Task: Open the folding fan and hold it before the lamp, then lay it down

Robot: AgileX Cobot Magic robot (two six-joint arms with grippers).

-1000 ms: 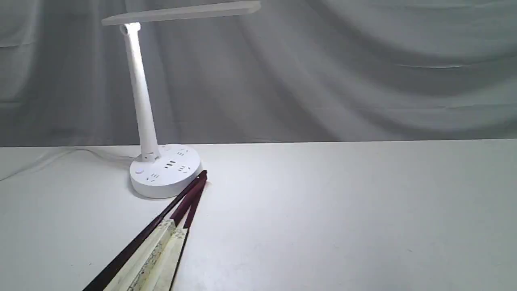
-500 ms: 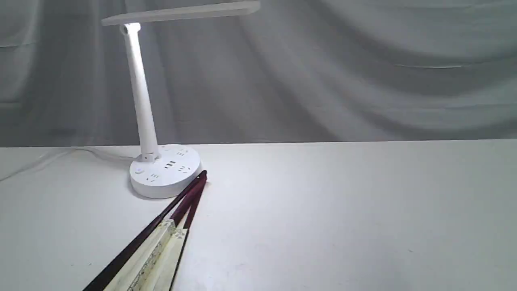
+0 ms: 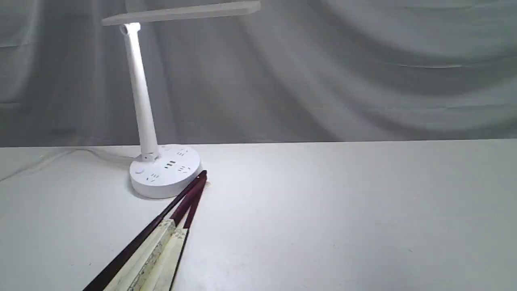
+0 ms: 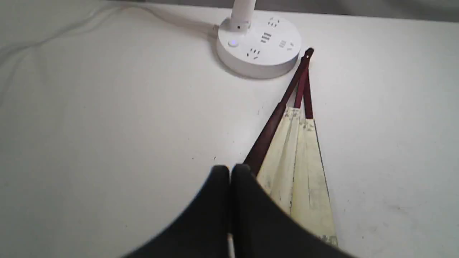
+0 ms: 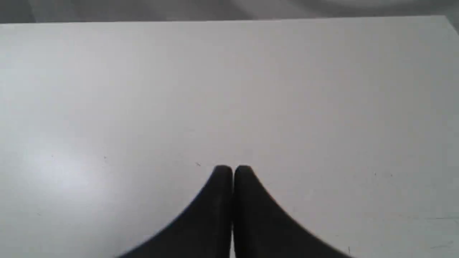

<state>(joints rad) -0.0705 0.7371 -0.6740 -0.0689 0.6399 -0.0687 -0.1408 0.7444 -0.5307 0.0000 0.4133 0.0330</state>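
Big cream paper folding fan (image 3: 157,250) with maroon wooden ribs lying barely splayed near front-left of white worktop (image 3: 343,210). Pivot tip sits just beside round base of white plastic desk lamp (image 3: 139,93), reckon base could crowd spreading. Left hand (image 4: 230,168) pinched together, empty, hovering well above worktop. Right hand (image 5: 233,168) likewise pinched, over bare worktop, well apart.

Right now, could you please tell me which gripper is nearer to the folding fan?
Left. The left gripper has the folding fan in its view; the right gripper is over the white table, with no fan in its view.
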